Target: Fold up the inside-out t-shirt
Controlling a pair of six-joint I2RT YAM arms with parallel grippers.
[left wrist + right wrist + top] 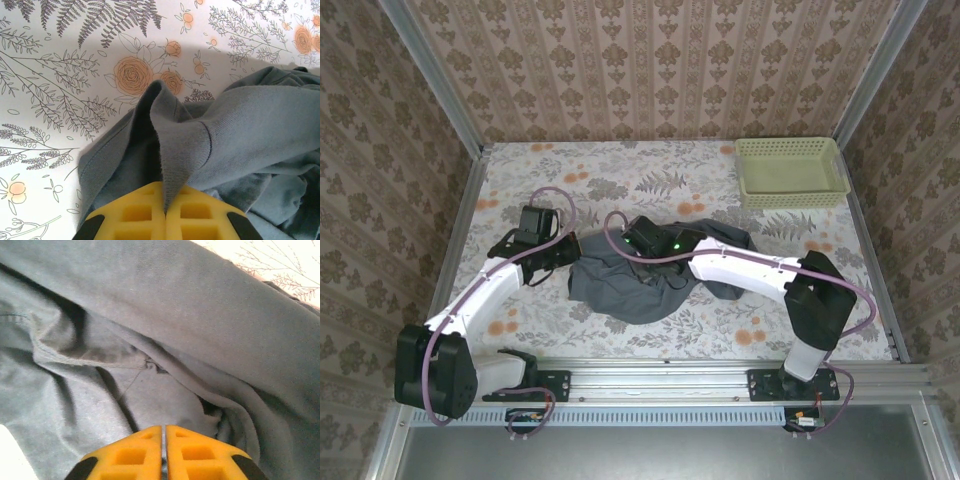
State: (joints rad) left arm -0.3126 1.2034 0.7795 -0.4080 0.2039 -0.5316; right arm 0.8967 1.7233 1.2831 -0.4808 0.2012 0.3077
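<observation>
Yellow pads (pixel 135 212) of the left gripper (pixel 165 192) pinched a raised fold of the inside-out t-shirt (pixel 250 130); the right gripper (pixel 163 432) stood closed over it, grip unclear.

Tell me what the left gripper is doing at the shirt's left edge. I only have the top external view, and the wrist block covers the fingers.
Observer: In the left wrist view, the left gripper is shut on a raised fold of the t-shirt. The cloth is pinched between its yellow pads.
Operator: And the right one, mid-shirt?
Observer: The right gripper has its pads closed together against the cloth. I can't tell whether any fabric is caught between them.
Operator: Anything just ahead of it?
Observer: A stitched seam, with what looks like a loose thread trailing from it.
</observation>
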